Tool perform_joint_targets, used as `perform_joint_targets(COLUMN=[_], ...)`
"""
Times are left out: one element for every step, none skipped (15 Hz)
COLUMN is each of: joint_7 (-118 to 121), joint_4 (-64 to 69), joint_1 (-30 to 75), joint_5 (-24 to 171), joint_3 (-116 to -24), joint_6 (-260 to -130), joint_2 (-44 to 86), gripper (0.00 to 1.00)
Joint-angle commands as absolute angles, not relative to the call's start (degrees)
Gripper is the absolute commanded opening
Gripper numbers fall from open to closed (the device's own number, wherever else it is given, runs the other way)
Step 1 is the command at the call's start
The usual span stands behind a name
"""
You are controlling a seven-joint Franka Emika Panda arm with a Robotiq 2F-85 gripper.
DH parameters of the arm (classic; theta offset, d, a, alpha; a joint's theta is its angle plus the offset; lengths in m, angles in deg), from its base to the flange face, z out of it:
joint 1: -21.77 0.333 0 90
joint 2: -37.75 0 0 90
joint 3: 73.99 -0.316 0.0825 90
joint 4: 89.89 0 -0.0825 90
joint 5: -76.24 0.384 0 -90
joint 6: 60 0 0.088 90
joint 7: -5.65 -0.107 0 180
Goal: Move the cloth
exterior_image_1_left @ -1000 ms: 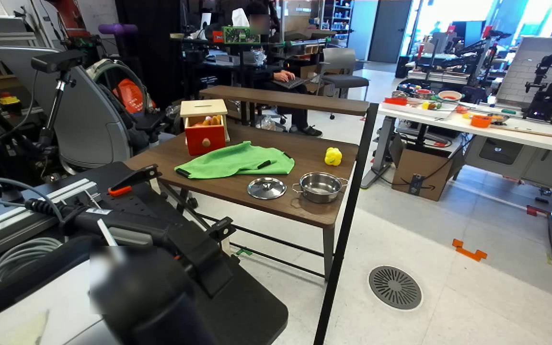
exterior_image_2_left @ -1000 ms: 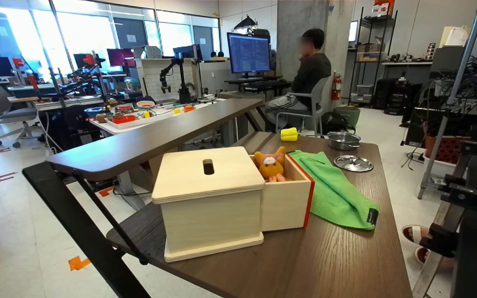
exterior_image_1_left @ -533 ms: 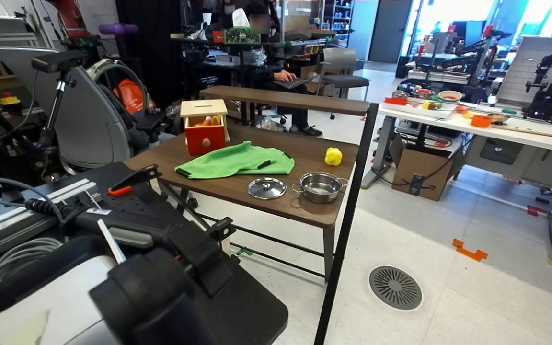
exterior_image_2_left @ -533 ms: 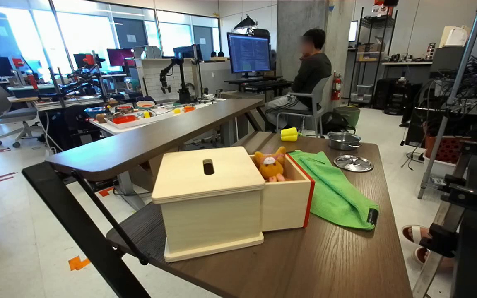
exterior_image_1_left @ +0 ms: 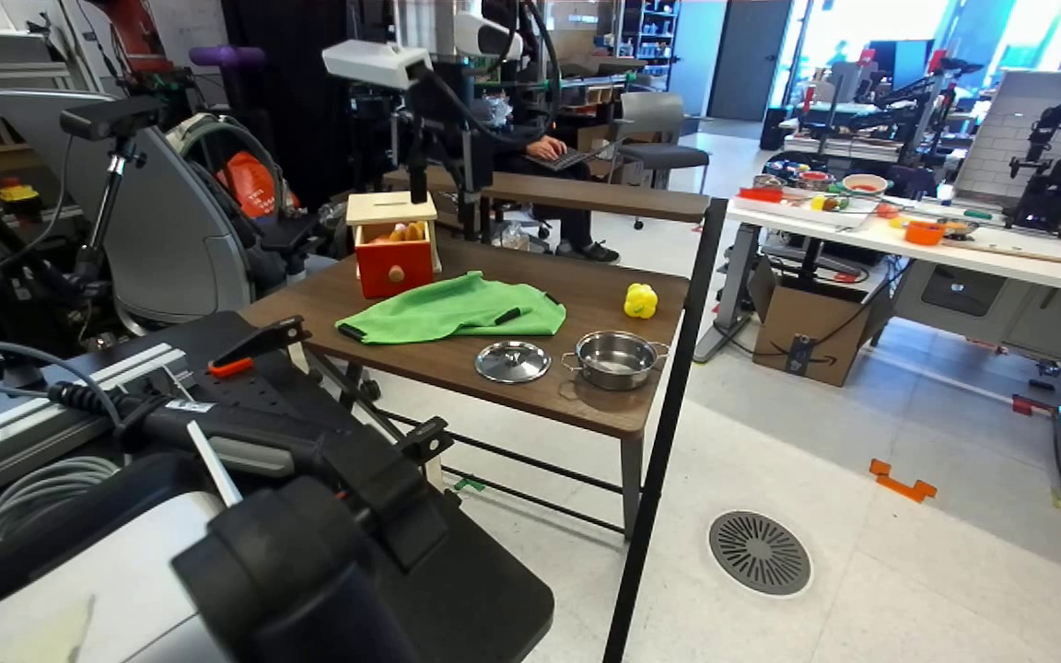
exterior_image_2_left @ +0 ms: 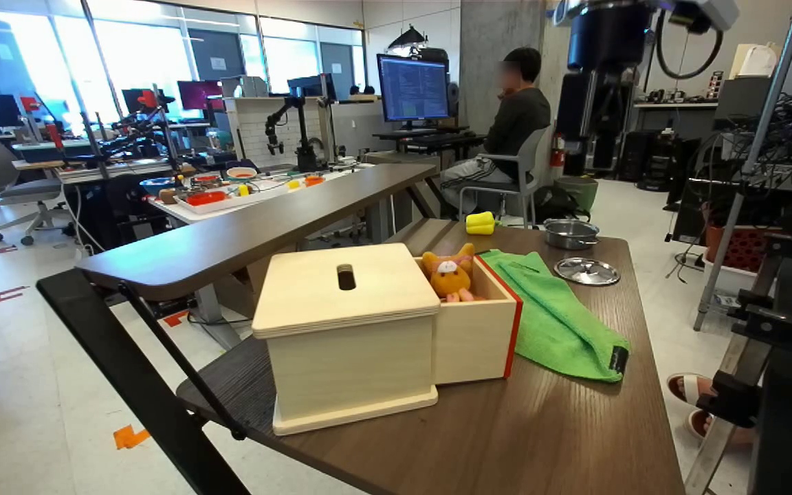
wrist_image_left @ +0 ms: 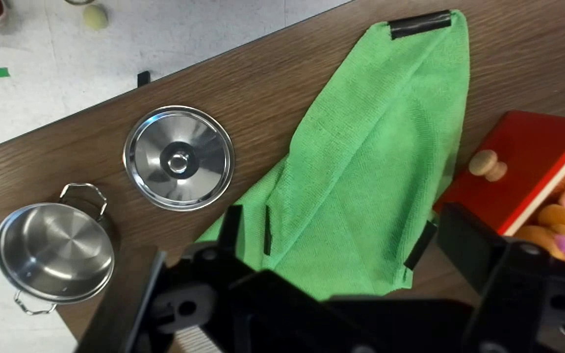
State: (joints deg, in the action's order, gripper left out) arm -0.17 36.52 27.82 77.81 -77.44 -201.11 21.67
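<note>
The green cloth (exterior_image_1_left: pixel 457 308) lies loosely folded on the brown table (exterior_image_1_left: pixel 420 368), with black strips at its edges. It also lies there in an exterior view (exterior_image_2_left: pixel 554 323) and in the wrist view (wrist_image_left: pixel 375 162). My gripper (exterior_image_1_left: pixel 443 195) hangs high above the table, pointing down, apart from the cloth. It shows dark at the top of an exterior view (exterior_image_2_left: pixel 590 168). In the wrist view my gripper (wrist_image_left: pixel 344 213) has its fingers wide apart with nothing between them. The cloth lies below, and its lower end is partly hidden by the gripper body.
A wooden box (exterior_image_2_left: pixel 348 357) with an open red-fronted drawer (wrist_image_left: pixel 523 166) holding plush toys stands beside the cloth. A steel lid (wrist_image_left: pixel 178 159), a steel pot (wrist_image_left: pixel 57 252) and a yellow pepper (exterior_image_1_left: pixel 641 301) are on the table. A raised shelf (exterior_image_1_left: pixel 549 189) runs along one side.
The arm and open gripper have come into both exterior views at the top; half a second ago they were out of view. The cloth and other table objects have not moved.
</note>
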Motion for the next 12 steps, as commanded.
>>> perform_joint_targets(joint_7=[-2.12,-2.08,-2.07,-1.90,-1.63,-1.40,-1.33,-1.07,-1.08,-1.20,-0.98,-0.58], joint_4=[29.22,27.82,26.41,25.09,23.59,22.36,21.24,20.27,19.42,18.47,17.55,16.50], joint_1=[28.68,28.83,29.02,29.09,29.12,29.09,29.06,28.95,29.16,29.22,29.05,28.59], joint_5=[76.13,76.15,76.09,76.30,76.55,76.76,77.05,77.40,77.14,77.17,77.42,78.03], joint_3=[-76.84,-76.67,-76.47,-76.42,-76.44,-76.49,-76.63,-76.90,-76.75,-76.67,-76.81,-77.22], joint_6=[-203.08,-203.29,-203.98,-204.19,-204.16,-204.29,-203.88,-203.60,-203.77,-203.76,-203.56,-203.56], joint_2=[11.73,9.73,7.49,5.72,3.64,2.03,0.69,-0.53,-1.74,-2.85,-3.85,-5.01], gripper=[1.00,1.00,1.00,1.00,1.00,1.00,1.00,1.00,1.00,1.00,1.00,1.00])
